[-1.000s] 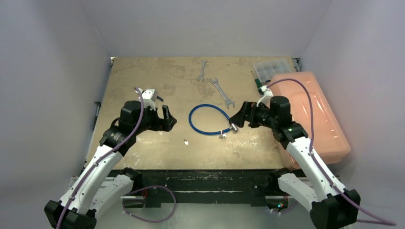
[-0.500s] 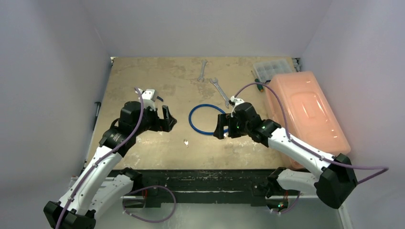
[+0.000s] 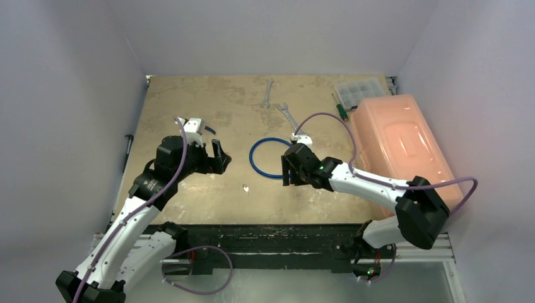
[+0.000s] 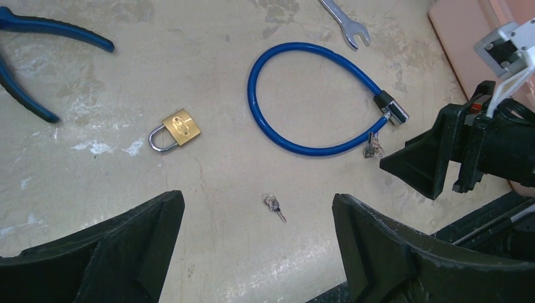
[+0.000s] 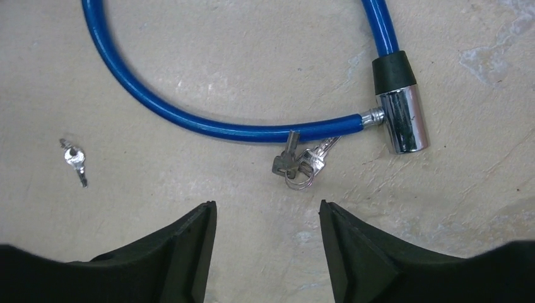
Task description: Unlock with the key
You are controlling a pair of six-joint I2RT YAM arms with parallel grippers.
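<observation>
The key [image 4: 275, 206], tiny and silvery on a small ring, lies loose on the table between my two grippers; it also shows in the top view [image 3: 245, 187] and the right wrist view [image 5: 76, 160]. The small brass padlock [image 4: 177, 129] lies shut to its far left. My left gripper [image 4: 255, 201] is open and empty, above and just short of the key; it shows in the top view [image 3: 218, 158]. My right gripper [image 5: 266, 207] is open and empty, low over the table just short of a bunch of keys [image 5: 296, 166] by a blue cable lock [image 5: 189, 120].
The blue cable lock [image 3: 266, 158] lies looped mid-table. Two wrenches [image 3: 291, 120] lie behind it. An orange lidded box [image 3: 404, 145], a clear compartment case [image 3: 359, 90] and a screwdriver [image 3: 340, 108] stand at the right. Blue-handled pliers [image 4: 38, 63] lie beyond the padlock.
My right arm has swung left and down, from beside the orange box to the near end of the cable lock. My left gripper has shifted only slightly.
</observation>
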